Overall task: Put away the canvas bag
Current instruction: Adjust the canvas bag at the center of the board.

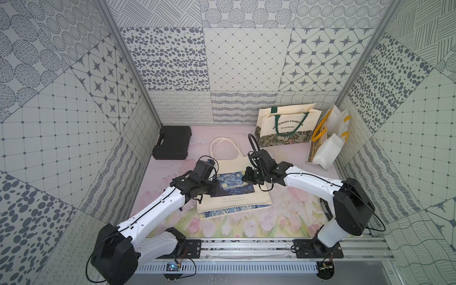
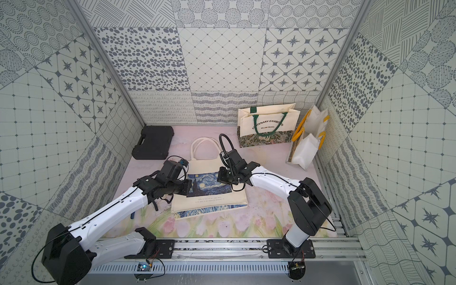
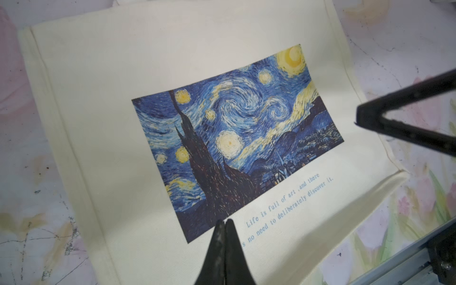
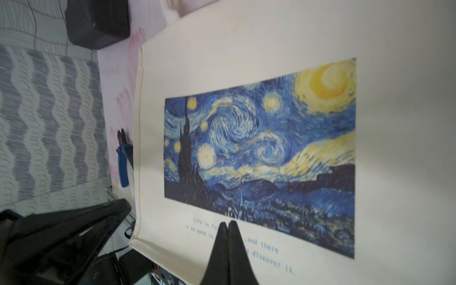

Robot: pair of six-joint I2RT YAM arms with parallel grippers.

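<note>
Right now the canvas bag (image 1: 234,201) lies flat in the middle of the floral table (image 1: 246,227), starry-night print up and its pale handles pointing toward the back wall. Both arms reach in over it from the near rail. The left gripper (image 3: 225,222) hangs by the bag's left side. Its jaws are pressed together with nothing between them, and its own camera has the tips lined up with the print's lower corner and the blue line of text. The right gripper (image 4: 228,223) is likewise clenched and empty. In both top views it sits over the print's far right corner, and from the left wrist its tip shows above the cream margin just beside the picture. Whether either tip touches the cloth I cannot tell. The bag (image 2: 209,201) is not lifted or folded anywhere.

A black case (image 1: 172,142) rests in the far left corner, well apart from the bag. A green-handled tote (image 1: 286,125) stands upright against the back wall, with white bags with yellow handles (image 1: 328,143) beside it at the right wall. Blue-handled pliers (image 4: 122,162) lie just beside the bag's left seam.
</note>
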